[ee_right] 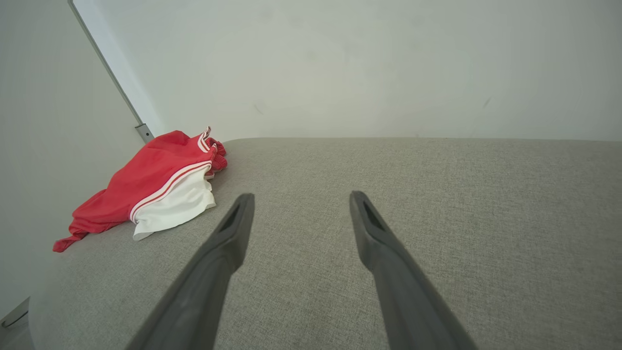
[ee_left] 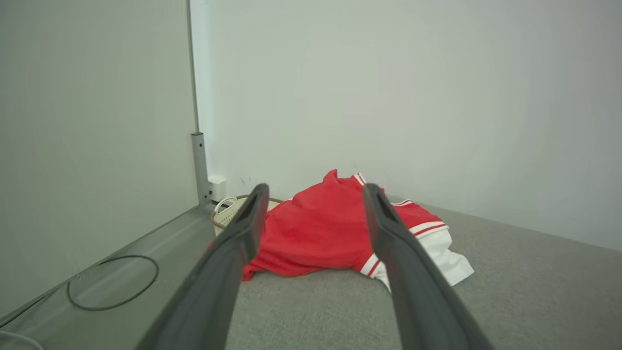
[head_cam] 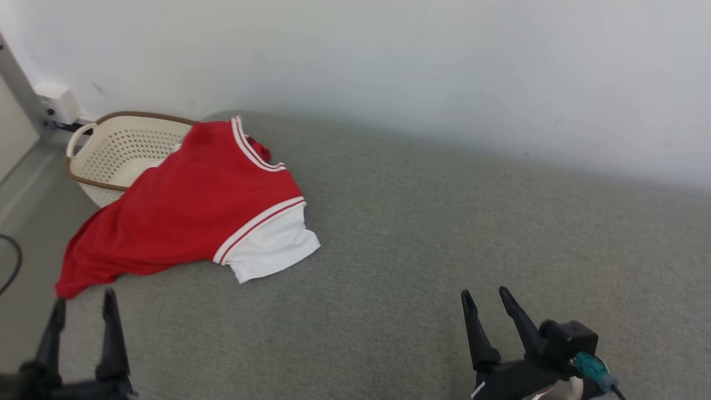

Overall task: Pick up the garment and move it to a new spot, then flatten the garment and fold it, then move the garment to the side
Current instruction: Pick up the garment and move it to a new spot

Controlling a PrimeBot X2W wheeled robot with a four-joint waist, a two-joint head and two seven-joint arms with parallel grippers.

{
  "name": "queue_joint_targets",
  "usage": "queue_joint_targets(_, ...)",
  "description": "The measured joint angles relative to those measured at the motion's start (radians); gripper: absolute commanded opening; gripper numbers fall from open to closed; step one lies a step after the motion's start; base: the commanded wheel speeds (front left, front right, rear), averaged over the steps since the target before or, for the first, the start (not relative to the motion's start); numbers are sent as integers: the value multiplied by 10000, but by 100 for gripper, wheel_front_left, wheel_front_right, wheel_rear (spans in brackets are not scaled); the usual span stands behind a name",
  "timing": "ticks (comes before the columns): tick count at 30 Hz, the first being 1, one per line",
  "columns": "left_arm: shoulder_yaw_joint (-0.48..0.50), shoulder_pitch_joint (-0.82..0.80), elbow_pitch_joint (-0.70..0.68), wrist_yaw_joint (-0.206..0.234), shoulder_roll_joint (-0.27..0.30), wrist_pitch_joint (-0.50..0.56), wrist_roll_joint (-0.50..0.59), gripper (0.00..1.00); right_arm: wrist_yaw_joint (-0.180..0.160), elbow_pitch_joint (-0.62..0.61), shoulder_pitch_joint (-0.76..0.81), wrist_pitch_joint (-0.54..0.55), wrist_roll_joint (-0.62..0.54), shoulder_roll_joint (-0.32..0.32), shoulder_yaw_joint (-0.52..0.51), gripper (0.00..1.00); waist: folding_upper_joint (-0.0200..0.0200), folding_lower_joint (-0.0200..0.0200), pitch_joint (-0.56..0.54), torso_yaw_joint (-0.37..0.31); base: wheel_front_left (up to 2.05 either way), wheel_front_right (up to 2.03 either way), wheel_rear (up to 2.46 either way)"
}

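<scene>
- The garment (head_cam: 189, 216) is spread on the bench (head_cam: 444, 222) at 10 o'clock in the head view, with one end carried over the bench's left edge.
- The basket (head_cam: 111, 150) is set on the floor (head_cam: 28, 189) at 10 o'clock, behind and left of the garment, by which its near rim is overlapped.
- The wall (head_cam: 389, 55) is met behind the bench, at 12 o'clock.
- A wall box (head_cam: 55, 103) is fixed behind the basket, at 10 o'clock.
- A cable (head_cam: 14, 261) is laid on the floor at 9 o'clock.
- The left gripper (head_cam: 83, 303) is held at 7 o'clock, just before the garment's near end.
- The right gripper (head_cam: 484, 291) is held at 5 o'clock over bare bench, well apart from the garment.
</scene>
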Motion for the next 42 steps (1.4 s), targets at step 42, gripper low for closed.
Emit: queue_joint_targets(42, -2989, -7937, 7846, -1202, 4182, 5536, -3777, 100, 0, -27, -1934, -527, 213, -15, 412, 100, 2, 1, 3320, -4233, 0, 0, 0)
